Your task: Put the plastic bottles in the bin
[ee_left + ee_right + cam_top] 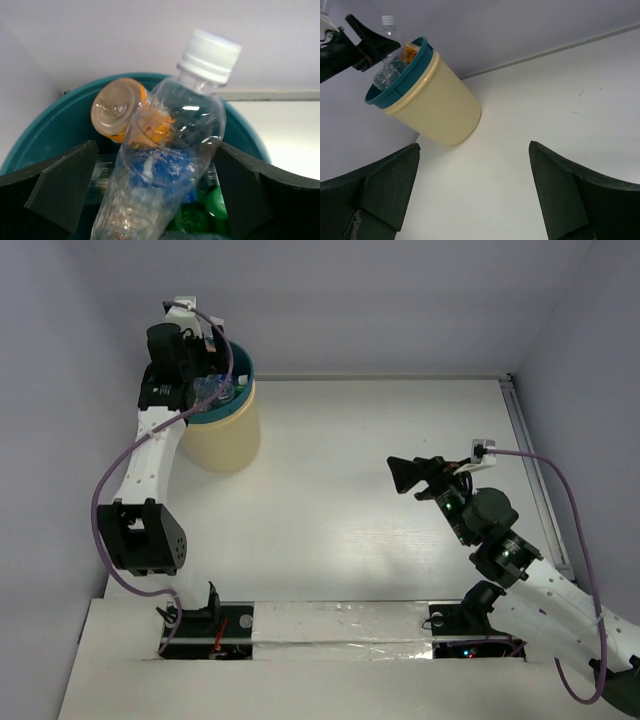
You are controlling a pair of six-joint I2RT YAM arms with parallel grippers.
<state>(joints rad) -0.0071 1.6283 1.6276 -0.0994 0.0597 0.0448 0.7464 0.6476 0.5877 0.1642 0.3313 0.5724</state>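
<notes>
The left gripper (156, 145) hangs spread wide over the round cream bin with a teal rim (50, 135), a stance that suits dropping. Between its jaws, unpinched, a clear crumpled plastic bottle with a white cap (172, 125) stands inside the bin, leaning on an orange plastic bottle (117, 107). The right gripper (474, 146) gapes empty over the table. No writing is legible.

The left arm (150, 455) is extended far forward, and the left gripper (209, 387) is pointed downward with jaws spread wide. The right arm (540, 580) is bent, the right gripper (405, 477) is aimed leftward, jaws equally parted.
</notes>
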